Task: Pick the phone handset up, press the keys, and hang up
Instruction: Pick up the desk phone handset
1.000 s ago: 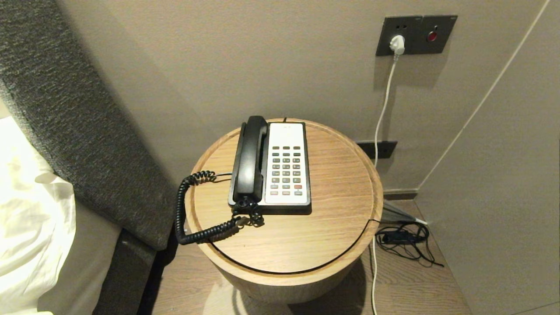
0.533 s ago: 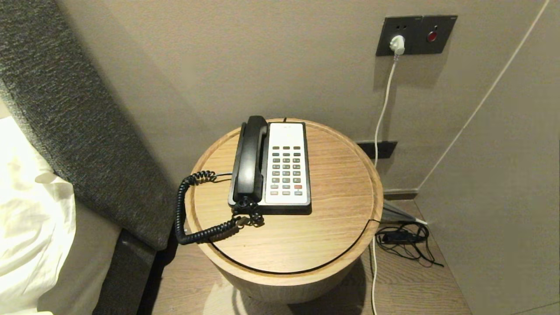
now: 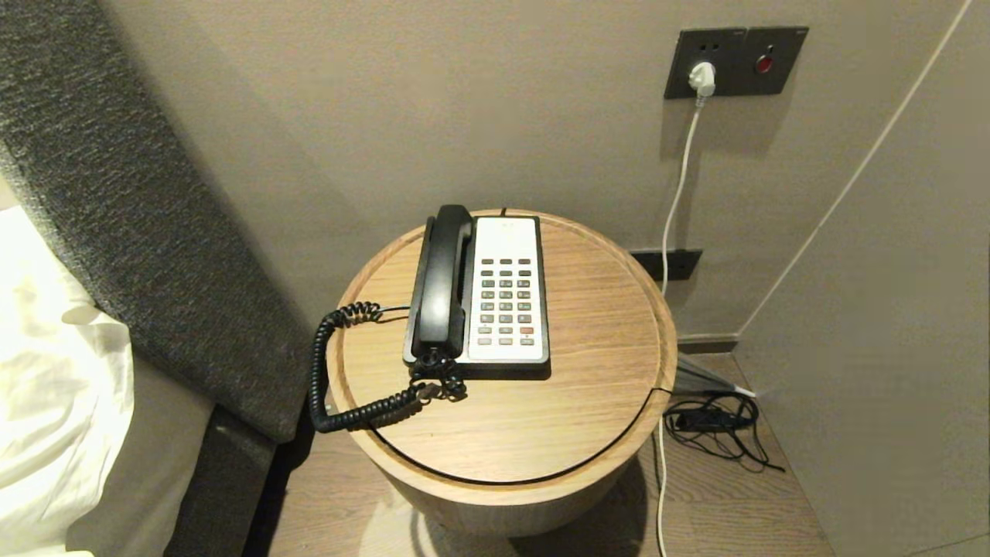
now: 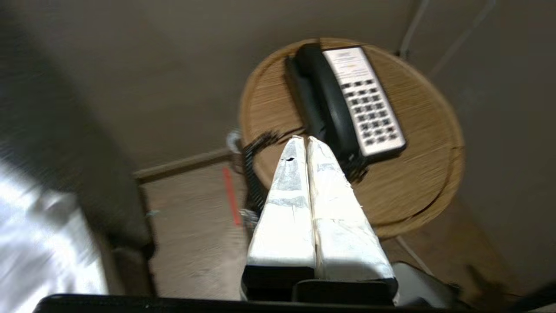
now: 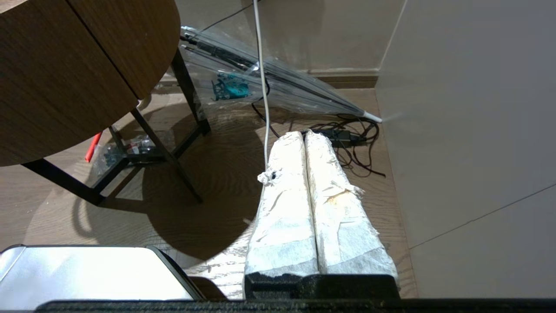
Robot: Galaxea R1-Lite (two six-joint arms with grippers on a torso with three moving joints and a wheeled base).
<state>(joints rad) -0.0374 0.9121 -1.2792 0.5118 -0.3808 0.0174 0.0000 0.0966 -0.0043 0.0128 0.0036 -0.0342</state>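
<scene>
The black phone handset (image 3: 442, 278) lies in its cradle on the left side of the phone base, on the round wooden table (image 3: 588, 371). Its black coiled cord (image 3: 340, 387) loops off the table's left front edge. The keys (image 3: 506, 302) form a grid on the white faceplate, with one red button (image 3: 527, 330) low on the right. The handset (image 4: 330, 104) and keys (image 4: 369, 113) also show in the left wrist view. My left gripper (image 4: 303, 140) is shut and empty, in the air short of the table. My right gripper (image 5: 304, 134) is shut and empty, in the air short of the table.
A grey padded headboard (image 3: 116, 193) and white bedding (image 3: 54, 387) stand to the left. A white cable (image 3: 677, 193) runs down from a wall socket (image 3: 735, 62). A clear umbrella (image 5: 278, 82) and black cables (image 3: 715, 425) lie on the floor to the right.
Nothing has visibly changed in the head view; the phone and cord lie as before.
</scene>
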